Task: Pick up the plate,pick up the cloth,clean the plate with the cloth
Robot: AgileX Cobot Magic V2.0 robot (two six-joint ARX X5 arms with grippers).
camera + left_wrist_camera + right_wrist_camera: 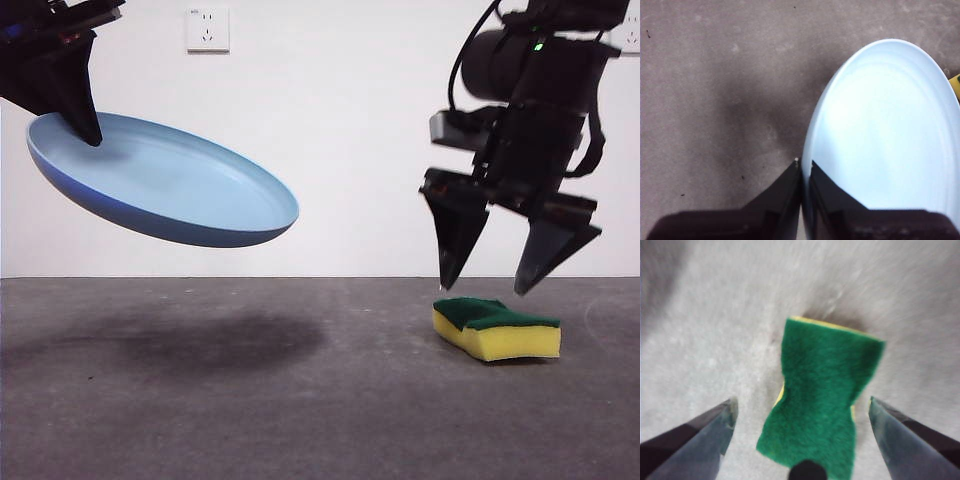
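Left gripper (805, 167) is clamped on the rim of the plate (165, 185) — jaws pressed together with the light-blue edge between them. The plate hangs clear of the table (300, 400), tilted, its free edge dipping away from the gripper, its shadow on the grey surface beneath. First pick looks done.

Right gripper (490, 288) hovers directly above the cloth (497, 328), jaws spread wide, tips just short of the green scouring face and not touching it. The cloth lies flat on the table, green side up, yellow foam below. In the right wrist view the cloth (820, 400) sits between the two jaws with a gap on either side, slightly skewed to the closing line and a little nearer one jaw.

Step in hand, as I judge it: the descent and grasp on the cloth.
- Come straight down so the tips pass either side of the block, stopping before they press into the table.
- Aim for the narrow waist of the wavy edge — least foam to squeeze, and the flare on each side should resist slipping.
- Close gently; foam compresses and may bulge or tip if pinched high on the green layer alone.
- Keep the plate grip steady meanwhile; a one-edge hold on a wide plate could swing.
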